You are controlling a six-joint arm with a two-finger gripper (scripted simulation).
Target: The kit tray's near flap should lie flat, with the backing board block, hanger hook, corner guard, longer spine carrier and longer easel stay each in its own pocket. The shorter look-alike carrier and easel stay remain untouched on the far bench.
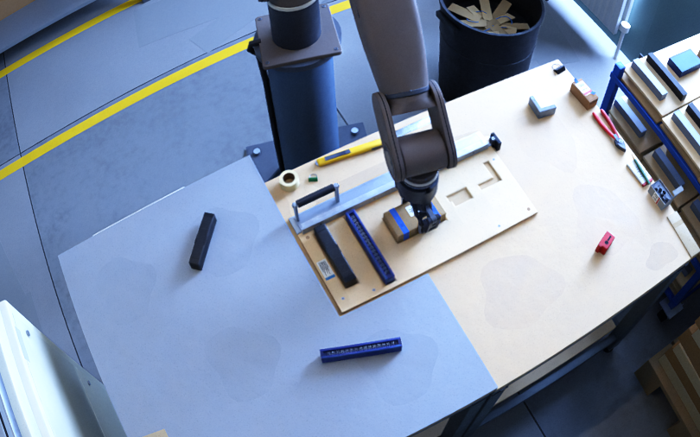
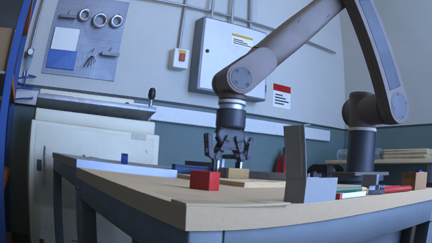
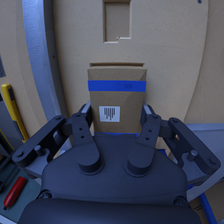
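Observation:
The backing board block [image 1: 406, 222] [image 3: 117, 100], brown with blue bands, sits in a pocket of the kit tray [image 1: 412, 227]. My gripper [image 1: 429, 220] [image 2: 228, 164] [image 3: 116, 116] stands straight down over it, its fingers closed on the block's two sides. The longer black easel stay [image 1: 336, 255] and the longer blue spine carrier [image 1: 370, 246] lie in tray pockets to the left. The grey corner guard [image 1: 541, 107] [image 2: 305, 175] and the red hanger hook [image 1: 604, 242] [image 2: 205, 180] lie on the wooden bench. The shorter black stay [image 1: 202, 240] and shorter blue carrier [image 1: 360, 349] lie on the grey bench.
The tray's metal flap with its handle [image 1: 330, 202] lies along the tray's far edge, close to my wrist. A yellow knife [image 1: 348, 152] and a tape roll [image 1: 289, 180] lie beyond it. Empty pockets [image 1: 474, 186] sit right of the block. Shelves [image 1: 665, 103] bound the bench's right end.

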